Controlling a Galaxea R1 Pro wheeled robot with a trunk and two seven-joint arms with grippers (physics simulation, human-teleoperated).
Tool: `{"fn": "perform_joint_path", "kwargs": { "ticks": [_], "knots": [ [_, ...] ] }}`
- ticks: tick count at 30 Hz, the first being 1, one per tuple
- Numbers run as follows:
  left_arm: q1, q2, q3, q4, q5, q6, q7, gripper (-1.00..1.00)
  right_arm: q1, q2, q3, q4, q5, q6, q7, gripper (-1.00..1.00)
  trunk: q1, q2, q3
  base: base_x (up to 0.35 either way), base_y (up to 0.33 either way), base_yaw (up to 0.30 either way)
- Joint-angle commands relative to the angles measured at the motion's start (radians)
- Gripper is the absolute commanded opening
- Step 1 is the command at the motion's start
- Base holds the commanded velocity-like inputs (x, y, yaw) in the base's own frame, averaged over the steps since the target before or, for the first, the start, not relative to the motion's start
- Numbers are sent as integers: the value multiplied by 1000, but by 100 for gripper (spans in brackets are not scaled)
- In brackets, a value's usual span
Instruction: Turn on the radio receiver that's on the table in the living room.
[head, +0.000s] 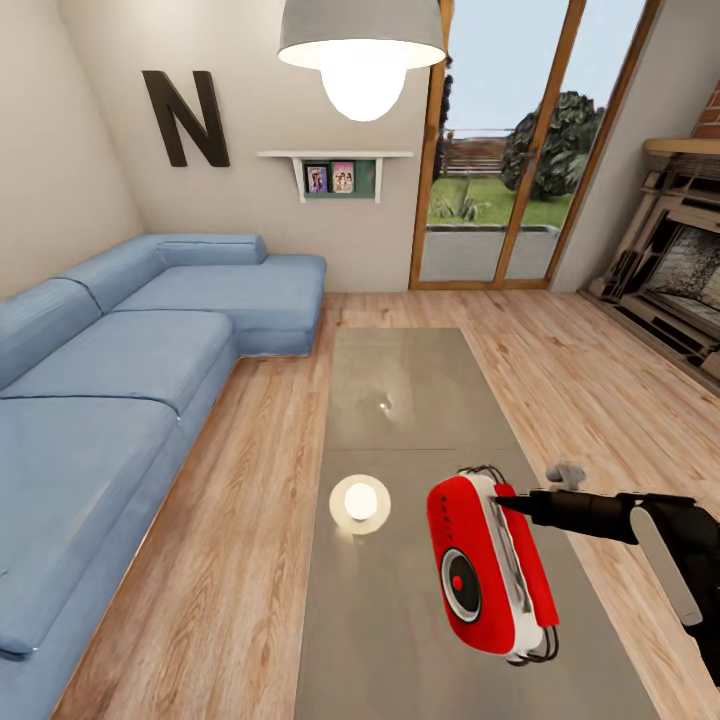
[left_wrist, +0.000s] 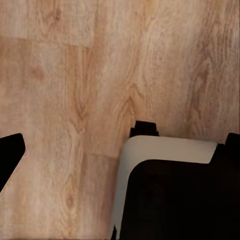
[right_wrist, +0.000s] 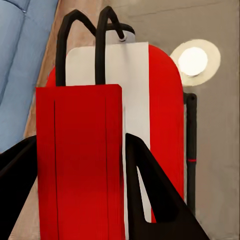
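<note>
Two fingers (right_wrist: 150, 190) flank the radio receiver (head: 487, 565) over the table (head: 400, 400).

The table (head: 420, 400) runs lengthwise away across the floor (head: 250, 480) toward the glass doors (head: 510, 150) in the far wall. The radio receiver (head: 487, 565) is held above the table's near end, toward its right edge, with the right gripper (head: 503, 497) at its far upper corner, reaching in from the right. The sofa (head: 120, 380) lines the left side and turns along the far wall. A shelf (head: 335, 172) hangs above it. The fireplace (head: 670, 270) is at the right. A lamp (head: 360, 50) hangs over the table.
</note>
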Motion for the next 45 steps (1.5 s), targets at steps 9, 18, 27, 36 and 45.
{"fn": "perform_joint_path", "kwargs": {
  "ticks": [9,18,27,36,45],
  "knots": [
    [0,122,18,-273,205,144,1,100,-1,8,2,62,33,-27,1,-100,0,0,0,0,0,0],
    [-202,-28,-83,-813,212,575,5,100,-1,8,1,64,36,-28,-1,-100,0,0,0,0,0,0],
    [-371,-254,-292,-789,64,655,13,100,-2,15,0,64,52,-29,-2,-100,0,0,0,0,0,0],
    [-507,-266,-448,-637,117,681,6,100,-2,16,3,64,54,-29,-2,-100,0,0,0,0,0,0],
    [-512,-266,-527,-628,183,684,-49,100,-57,4,0,115,38,-27,35,-100,0,0,0,0,0,0]
  ]
}}
